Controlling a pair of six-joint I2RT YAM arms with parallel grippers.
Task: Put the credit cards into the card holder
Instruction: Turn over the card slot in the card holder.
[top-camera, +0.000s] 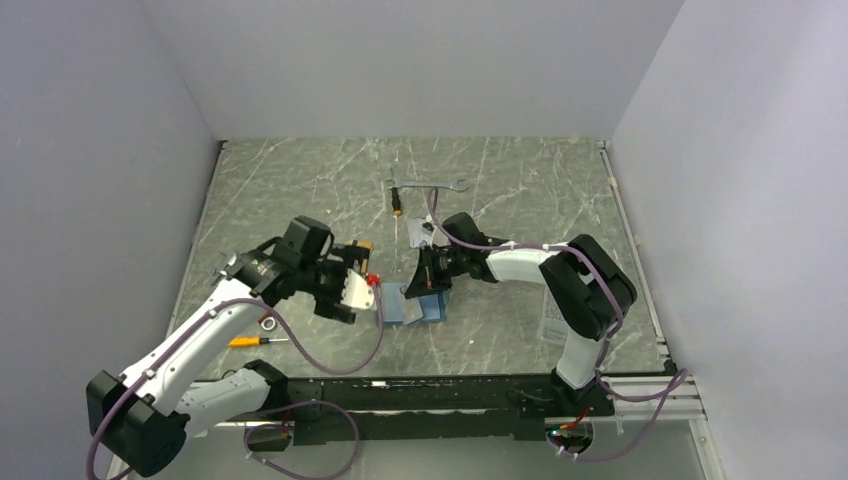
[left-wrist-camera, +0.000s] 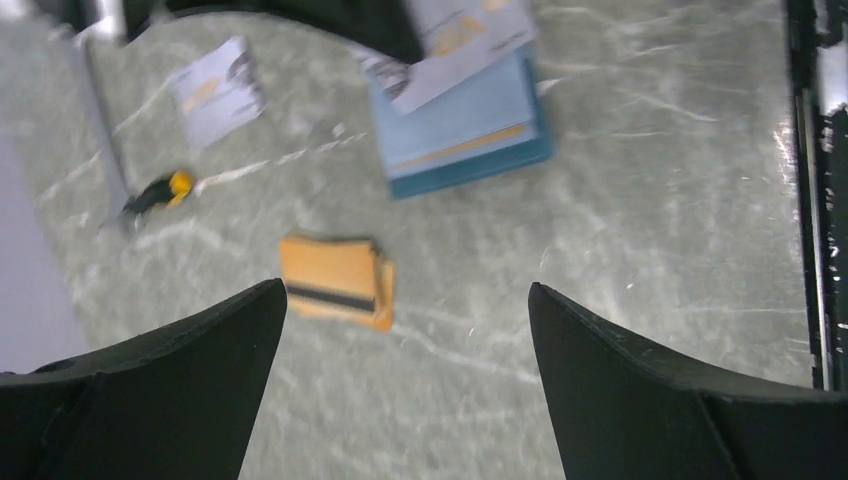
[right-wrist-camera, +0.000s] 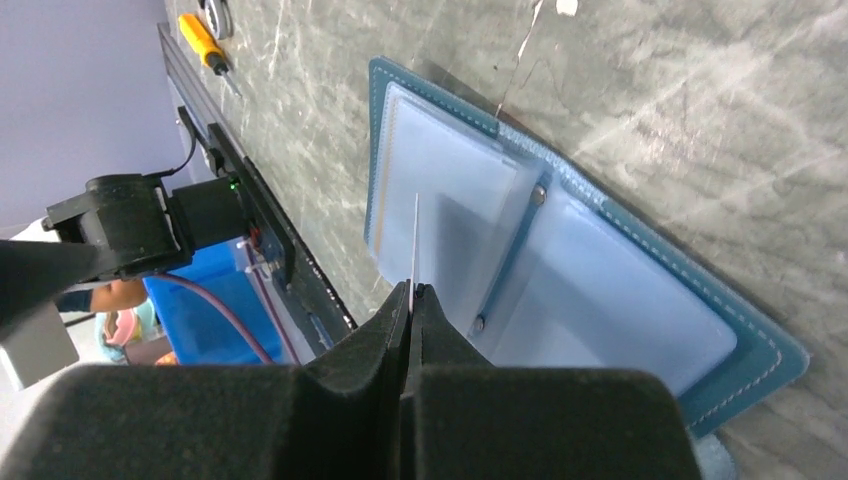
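Credit cards (left-wrist-camera: 335, 283), orange stack, mid-frame: left gripper (left-wrist-camera: 403, 295) wide, empty; best lowered squarely astride. Right gripper (right-wrist-camera: 410, 292) clamps thin sheet (right-wrist-camera: 415, 235).

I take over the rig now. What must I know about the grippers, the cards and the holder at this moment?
Left gripper: open, empty, above the stack of orange credit cards.
Right gripper: shut on a thin clear leaf over the open card holder.
Done: holder lies open; an orange edge in one pocket may be a card, too blurred to tell.
Left: pick up the stacked cards and slide them into the pockets.
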